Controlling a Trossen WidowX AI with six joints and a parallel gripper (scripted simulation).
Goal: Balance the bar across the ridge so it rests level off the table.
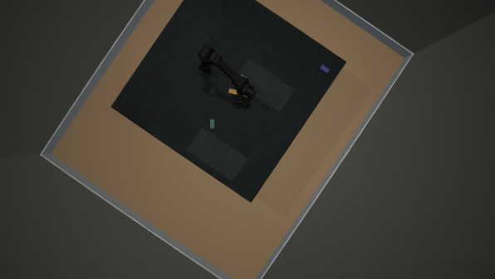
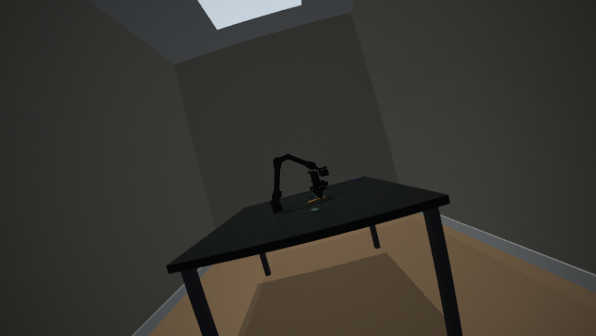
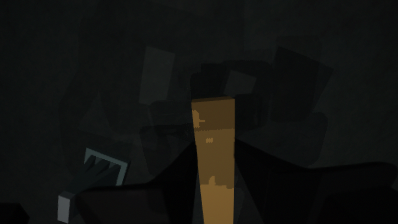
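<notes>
On the one table (image 1: 166,83): one orange bar (image 1: 232,90), one green block (image 1: 212,124), one purple block (image 1: 325,69), one arm (image 1: 222,68), and two paler rectangular patches (image 1: 217,154). The table shows four legs (image 2: 442,265).
</notes>
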